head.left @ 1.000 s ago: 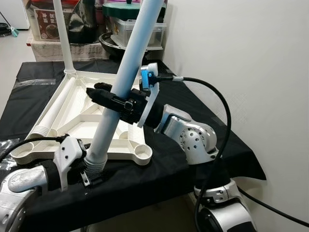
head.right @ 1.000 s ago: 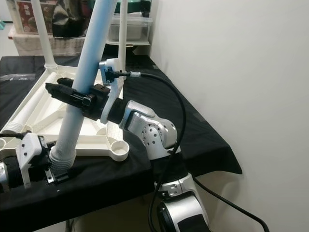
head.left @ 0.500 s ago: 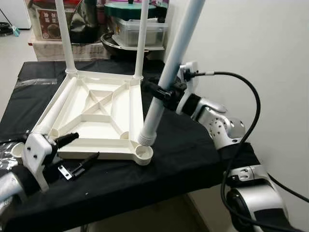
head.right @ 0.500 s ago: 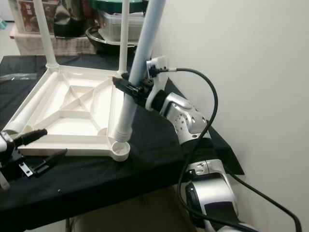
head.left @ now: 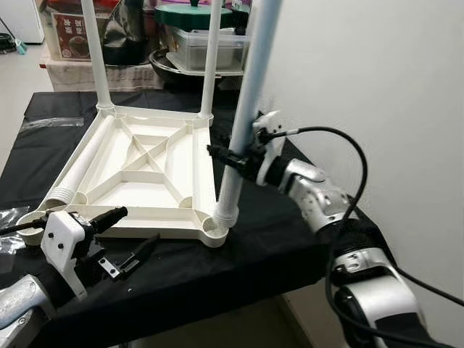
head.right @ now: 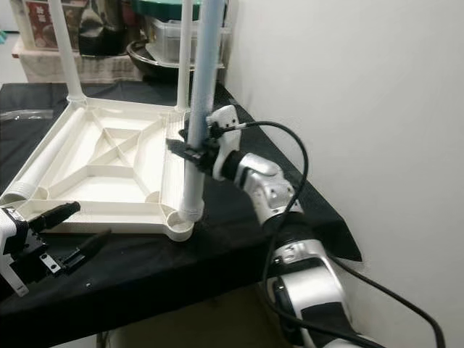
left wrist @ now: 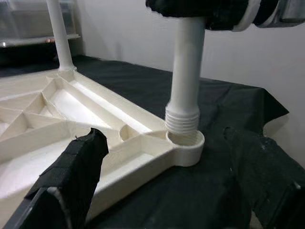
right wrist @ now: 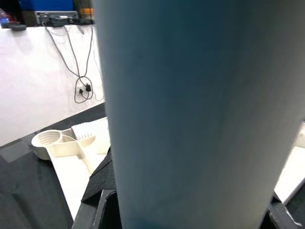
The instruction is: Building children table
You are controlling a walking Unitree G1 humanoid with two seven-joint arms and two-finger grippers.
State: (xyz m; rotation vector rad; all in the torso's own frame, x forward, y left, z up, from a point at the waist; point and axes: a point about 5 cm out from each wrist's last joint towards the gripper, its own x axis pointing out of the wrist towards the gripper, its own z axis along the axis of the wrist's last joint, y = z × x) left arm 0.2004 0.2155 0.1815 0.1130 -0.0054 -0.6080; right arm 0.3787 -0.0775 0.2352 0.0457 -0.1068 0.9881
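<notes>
The white table top (head.left: 145, 170) lies upside down on the black-covered table. Two white legs (head.left: 96, 58) (head.left: 211, 61) stand in its far corners. Another leg (head.left: 81, 163) lies along its left edge. My right gripper (head.left: 226, 158) is shut on a pale leg (head.left: 248, 109), held upright over the near right corner socket (head.left: 215, 230). In the left wrist view its threaded end (left wrist: 183, 123) is just above the socket, not yet in it. My left gripper (head.left: 134, 228) is open near the front edge, left of that socket, with nothing in it.
A white wall (head.left: 362, 87) rises close on the right. Boxes, a pot and plastic containers (head.left: 196, 43) are stacked behind the table. The black cloth (head.left: 188, 279) ends at the front edge near my left gripper. The near left socket (right wrist: 50, 139) holds nothing.
My right gripper has swung the leg from a tilt to upright and brought its threaded end just above the near right socket. My left gripper let go of the leg's lower end and opened.
</notes>
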